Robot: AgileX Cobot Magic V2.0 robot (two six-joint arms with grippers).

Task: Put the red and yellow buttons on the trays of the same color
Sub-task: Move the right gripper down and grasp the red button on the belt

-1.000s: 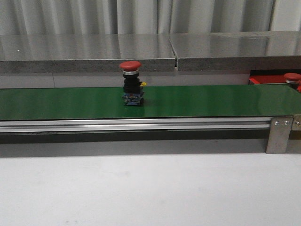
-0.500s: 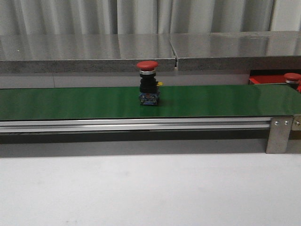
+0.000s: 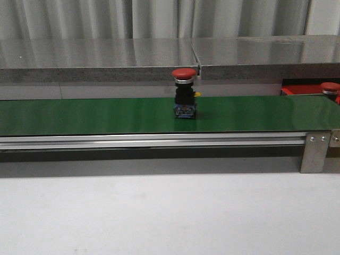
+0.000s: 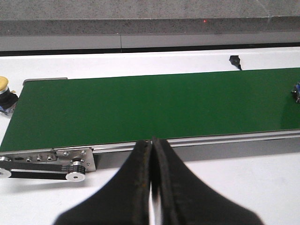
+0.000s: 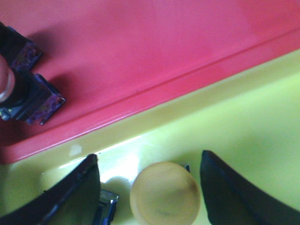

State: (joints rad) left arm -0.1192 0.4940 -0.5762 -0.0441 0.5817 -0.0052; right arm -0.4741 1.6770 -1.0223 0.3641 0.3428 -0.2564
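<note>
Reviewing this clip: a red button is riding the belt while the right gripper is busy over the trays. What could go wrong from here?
1. The red mushroom-head push button stands upright on the green conveyor belt, unattended; if the belt runs on, it could pass the pick point or topple.
2. The left gripper is shut, so it must open before any grasp.
3. The right gripper straddles the yellow-capped button over the yellow tray; withdrawing could knock it.

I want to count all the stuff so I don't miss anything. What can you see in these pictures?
Red mushroom-head push button: one, upright on the belt.
Other red push buttons: two, on the red tray.
Yellow push button: one, on the yellow tray, between the right gripper's fingers.
Another yellow push button: one, beside the belt's end.
Green conveyor belt: one, across the table.
Red plastic tray: one.
Yellow plastic tray: one, touching the red tray.
Left gripper: shut, empty.
Right gripper: open.
</note>
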